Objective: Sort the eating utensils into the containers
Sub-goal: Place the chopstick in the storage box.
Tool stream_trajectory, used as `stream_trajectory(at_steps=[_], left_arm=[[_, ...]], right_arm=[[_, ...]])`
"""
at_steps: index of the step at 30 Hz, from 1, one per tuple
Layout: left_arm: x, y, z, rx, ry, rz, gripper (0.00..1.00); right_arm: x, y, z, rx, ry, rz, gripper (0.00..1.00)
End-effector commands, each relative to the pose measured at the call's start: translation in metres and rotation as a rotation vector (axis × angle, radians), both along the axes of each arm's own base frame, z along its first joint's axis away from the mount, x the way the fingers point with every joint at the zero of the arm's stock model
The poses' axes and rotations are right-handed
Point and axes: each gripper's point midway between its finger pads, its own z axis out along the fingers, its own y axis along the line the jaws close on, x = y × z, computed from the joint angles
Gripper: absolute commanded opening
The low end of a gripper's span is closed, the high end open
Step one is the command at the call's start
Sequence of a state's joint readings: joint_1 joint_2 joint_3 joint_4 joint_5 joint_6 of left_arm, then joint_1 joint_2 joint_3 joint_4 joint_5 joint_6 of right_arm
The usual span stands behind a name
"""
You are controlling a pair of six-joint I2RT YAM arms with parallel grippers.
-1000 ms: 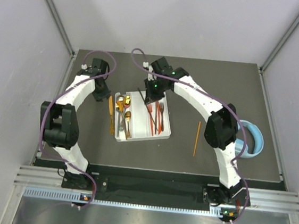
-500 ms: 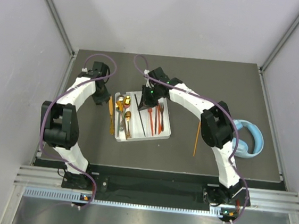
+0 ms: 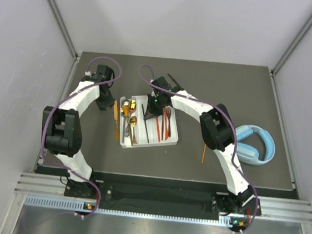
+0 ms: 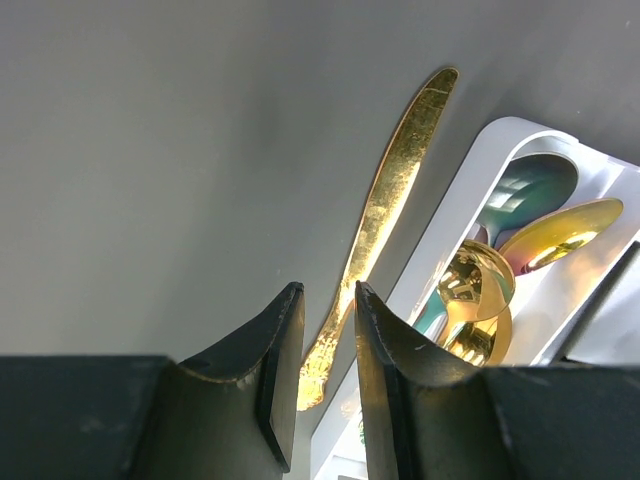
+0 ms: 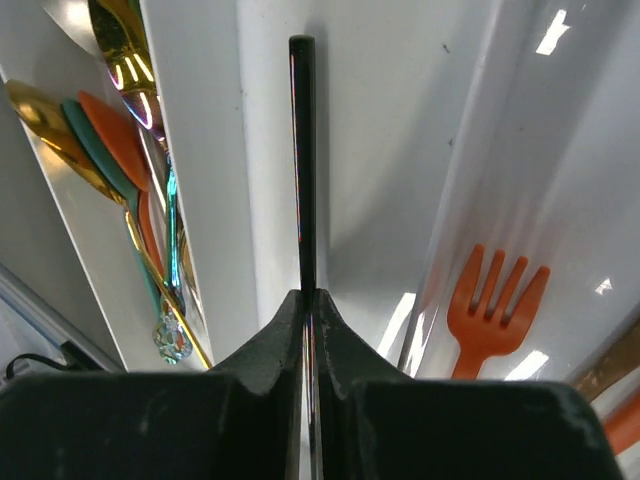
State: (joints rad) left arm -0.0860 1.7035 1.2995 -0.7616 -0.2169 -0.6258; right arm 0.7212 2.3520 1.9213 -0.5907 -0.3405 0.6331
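The white divided tray (image 3: 148, 145) lies mid-table. Its left compartment holds gold, teal and orange spoons (image 3: 128, 117); its right one holds red and orange forks (image 3: 165, 123). My right gripper (image 3: 152, 104) hovers over the tray's far end, shut on a black stick (image 5: 302, 150) that points along the middle compartment (image 5: 390, 150). An orange fork (image 5: 490, 310) lies to the stick's right. My left gripper (image 4: 325, 300) is slightly open and empty, just above a gold knife (image 4: 390, 200) that lies on the table beside the tray's left rim (image 4: 450, 210). An orange stick (image 3: 205, 146) lies on the table right of the tray.
Light-blue headphones (image 3: 256, 145) lie at the right of the dark table, beside the right arm's elbow. The grey side walls stand close on both sides.
My right gripper has moved left and nearer with the black stick, which has swung from slanting across the tray to lying along the middle compartment. The left arm has barely moved.
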Motion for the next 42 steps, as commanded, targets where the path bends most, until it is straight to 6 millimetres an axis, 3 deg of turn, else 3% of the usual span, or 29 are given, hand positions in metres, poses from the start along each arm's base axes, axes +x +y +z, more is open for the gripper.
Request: stream_trajectory(at_steps=[1, 2, 6, 9, 10, 11, 12, 13, 14, 16, 19, 20, 22, 26, 28, 29, 31, 37, 42], left_arm=[[0.004, -0.004, 0.011, -0.015, -0.044, -0.02, 0.32], [0.005, -0.005, 0.011, -0.018, -0.045, -0.022, 0.33], [0.005, -0.011, 0.007, -0.043, -0.038, -0.047, 0.32], [0.006, -0.012, 0.005, -0.043, -0.037, -0.047, 0.32], [0.006, -0.012, 0.005, -0.038, -0.034, -0.048, 0.32], [0.007, -0.011, 0.006, -0.035, -0.037, -0.048, 0.33], [0.007, -0.011, 0.006, -0.033, -0.037, -0.049, 0.33], [0.007, -0.011, 0.006, -0.03, -0.036, -0.051, 0.33], [0.007, -0.011, 0.006, -0.032, -0.033, -0.05, 0.33], [0.006, -0.012, 0.003, -0.04, -0.027, -0.054, 0.33], [0.005, -0.017, -0.003, -0.061, -0.015, -0.061, 0.32], [0.005, -0.019, -0.004, -0.064, -0.013, -0.063, 0.32], [0.004, -0.023, -0.005, -0.064, -0.007, -0.083, 0.32], [0.005, -0.033, -0.011, -0.062, 0.012, -0.115, 0.33], [0.003, -0.034, -0.018, -0.06, 0.048, -0.104, 0.32], [0.003, -0.037, -0.019, -0.058, 0.053, -0.111, 0.32], [0.004, -0.037, -0.018, -0.046, 0.05, -0.116, 0.32], [0.003, -0.036, -0.016, -0.028, 0.056, -0.128, 0.33], [0.006, -0.036, -0.013, -0.018, 0.055, -0.135, 0.32]], right_arm=[[0.008, 0.019, 0.02, 0.065, -0.041, 0.021, 0.09], [0.009, 0.019, 0.019, 0.069, -0.039, 0.023, 0.15], [0.01, 0.022, 0.03, 0.107, -0.056, 0.055, 0.22], [0.022, 0.018, 0.067, 0.153, -0.135, 0.059, 0.24], [0.033, 0.01, 0.081, 0.165, -0.166, 0.039, 0.24], [0.039, 0.004, 0.112, 0.196, -0.222, 0.03, 0.24], [0.047, -0.004, 0.129, 0.209, -0.268, 0.028, 0.25], [0.066, -0.024, 0.143, 0.204, -0.312, -0.015, 0.25], [0.075, -0.039, 0.171, 0.212, -0.374, -0.033, 0.25], [0.106, -0.081, 0.184, 0.161, -0.471, -0.058, 0.3], [0.143, -0.125, 0.168, 0.119, -0.527, -0.054, 0.33], [0.155, -0.136, 0.143, 0.104, -0.501, -0.067, 0.32], [0.186, -0.159, 0.127, 0.086, -0.538, -0.114, 0.31], [0.227, -0.166, 0.085, 0.06, -0.523, -0.134, 0.35], [0.233, -0.162, 0.069, 0.045, -0.512, -0.121, 0.36], [0.236, -0.161, 0.07, 0.047, -0.525, -0.121, 0.36], [0.235, -0.159, 0.063, 0.033, -0.524, -0.116, 0.45], [0.228, -0.16, 0.034, 0.004, -0.477, -0.093, 0.46], [0.226, -0.16, 0.026, -0.036, -0.474, -0.094, 0.46]])
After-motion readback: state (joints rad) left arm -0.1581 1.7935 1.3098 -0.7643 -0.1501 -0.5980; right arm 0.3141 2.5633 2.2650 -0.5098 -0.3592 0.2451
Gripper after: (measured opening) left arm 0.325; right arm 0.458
